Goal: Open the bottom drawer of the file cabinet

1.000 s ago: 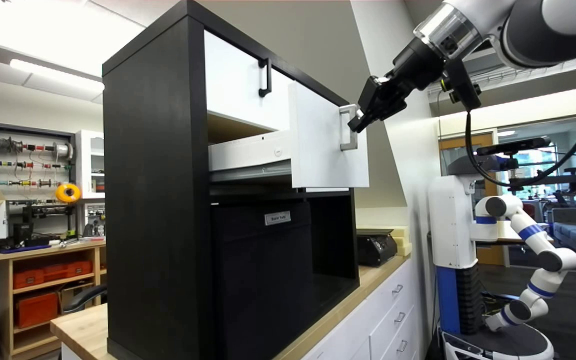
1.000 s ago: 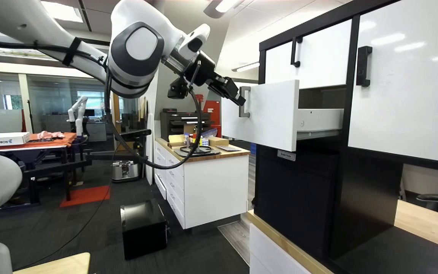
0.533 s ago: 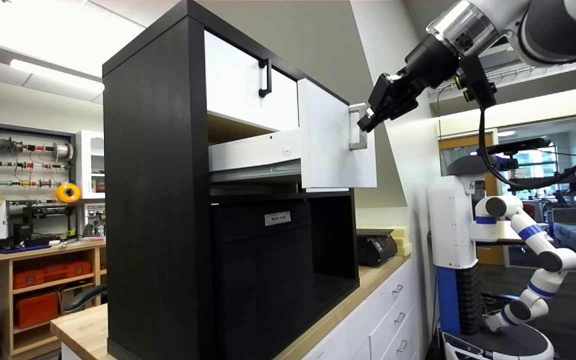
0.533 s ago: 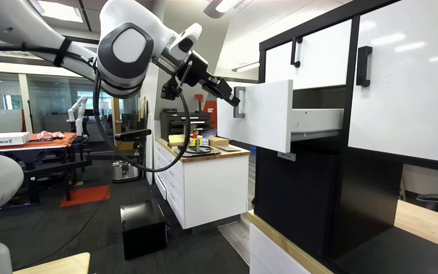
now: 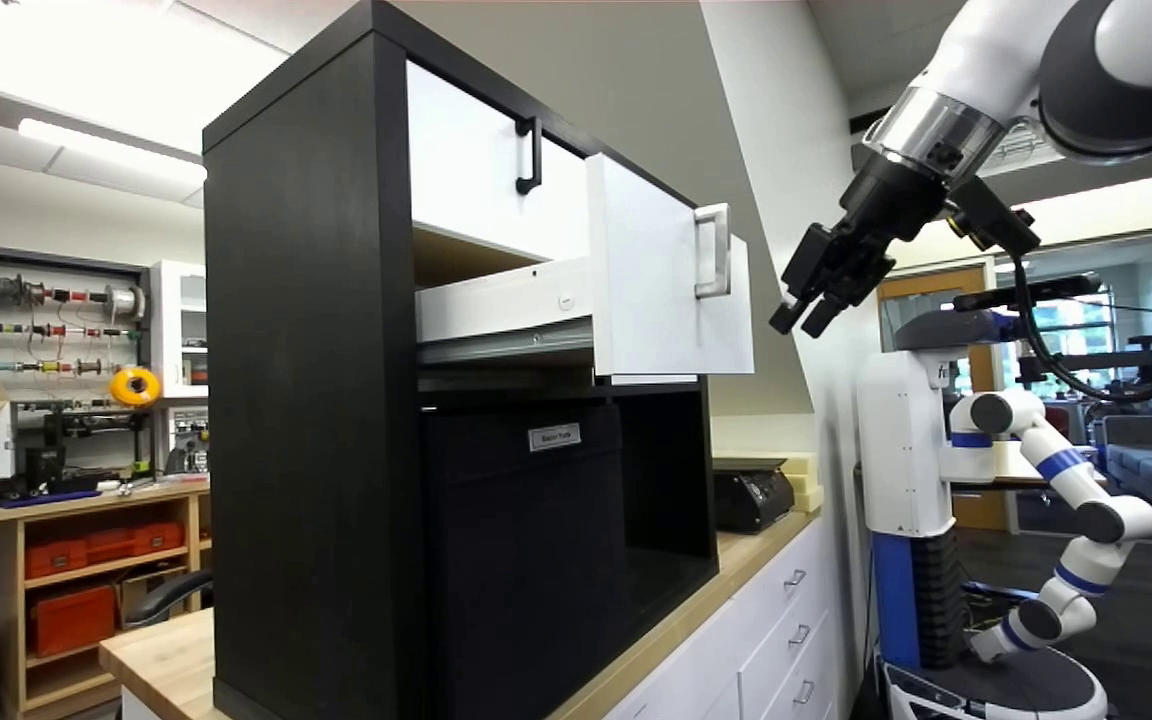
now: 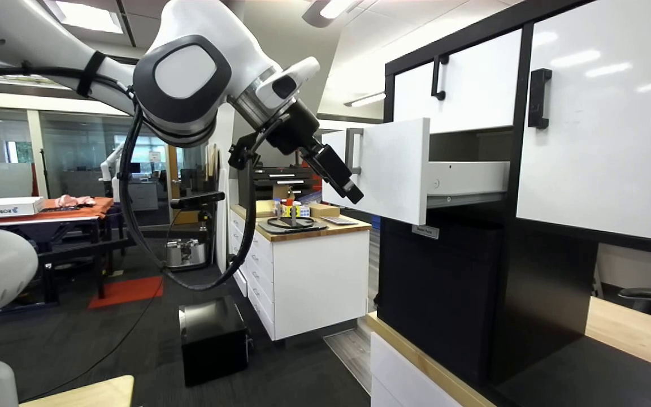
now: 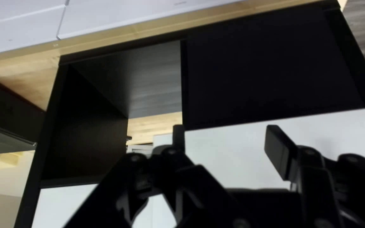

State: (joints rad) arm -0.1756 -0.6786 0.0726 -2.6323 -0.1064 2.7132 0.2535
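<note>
The bottom drawer of the black file cabinet stands pulled out, its white front well forward of the frame and its side rail showing. Its silver-grey bar handle is free of the fingers. My gripper hangs in front of the drawer, apart from the handle and with its tips lower than it. In an exterior view the gripper partly overlaps the drawer front. The wrist view shows the two fingers of the gripper spread, nothing between them, white drawer front behind; the handle is out of that view.
Above the drawer is a white front with a black handle. Below sits a black bin with a small label. A large white door is beside it. A cable loops below the arm. The wooden counter carries the cabinet.
My gripper has gone from shut to open and moved back from the handle, tilting its tips downward. The drawer sits a little further out than a second ago.
</note>
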